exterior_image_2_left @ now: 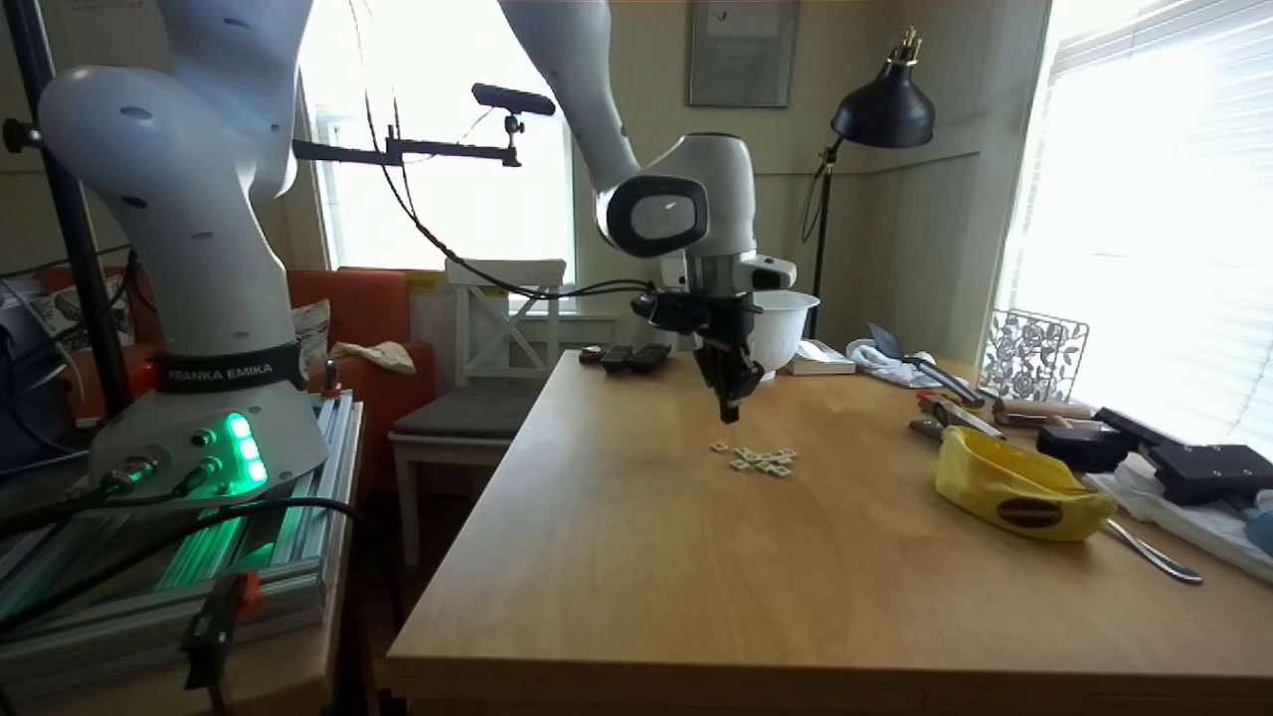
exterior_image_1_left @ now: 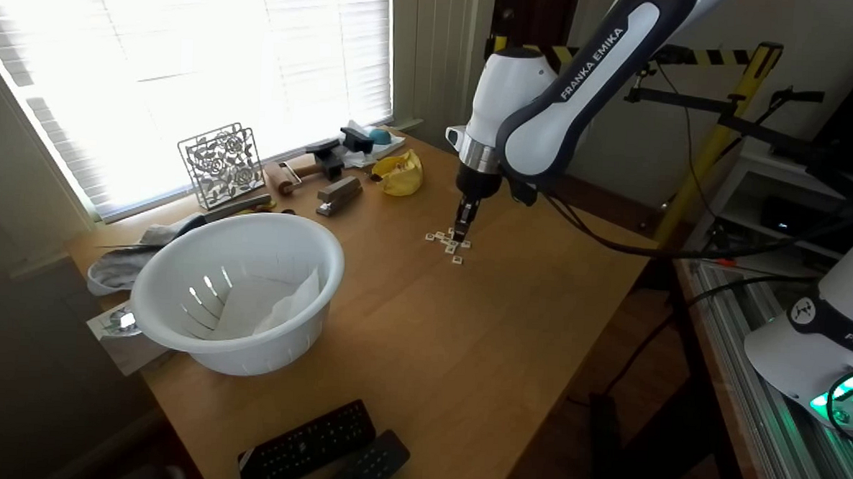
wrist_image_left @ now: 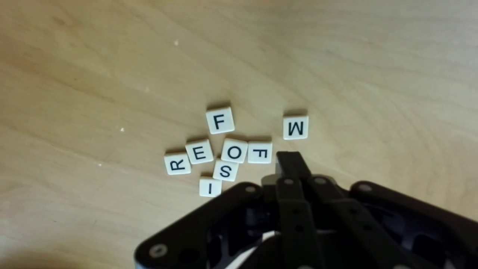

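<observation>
We see the hand [exterior_image_2_left: 731, 409], fingers [wrist_image_left: 291, 164] together, hanging just above a loose cluster of white letter tiles [wrist_image_left: 234, 151] on the counter [exterior_image_1_left: 487, 328] — the M tile [wrist_image_left: 295, 127] lies apart from the rest. In an exterior view, we find a white bowl [exterior_image_1_left: 271, 357] left and nearer, a yellow pouch [exterior_image_1_left: 405, 178] farther off.

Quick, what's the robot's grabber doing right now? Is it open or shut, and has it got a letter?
Gripper: closed, with no letter tiles seen in its grip.
</observation>
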Controlling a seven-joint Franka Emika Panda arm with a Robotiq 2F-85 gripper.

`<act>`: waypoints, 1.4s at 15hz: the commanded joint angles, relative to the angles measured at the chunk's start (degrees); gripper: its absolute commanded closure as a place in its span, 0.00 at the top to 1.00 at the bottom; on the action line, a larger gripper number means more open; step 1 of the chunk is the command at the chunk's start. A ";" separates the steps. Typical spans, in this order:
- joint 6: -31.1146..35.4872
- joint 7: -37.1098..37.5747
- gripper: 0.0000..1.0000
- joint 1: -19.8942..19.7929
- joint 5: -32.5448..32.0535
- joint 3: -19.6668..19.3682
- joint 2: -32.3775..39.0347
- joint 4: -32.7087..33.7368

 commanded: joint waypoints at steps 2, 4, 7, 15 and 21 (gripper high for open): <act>-1.00 -0.51 0.00 -0.95 1.81 1.22 2.49 2.83; -1.11 -0.07 0.00 -0.86 1.68 0.91 3.86 4.32; -1.86 0.30 0.00 -0.99 1.47 0.64 5.75 6.35; -4.08 0.45 0.00 -1.06 0.88 0.33 9.26 9.40; -5.75 0.45 0.00 -1.12 1.34 0.61 11.04 11.90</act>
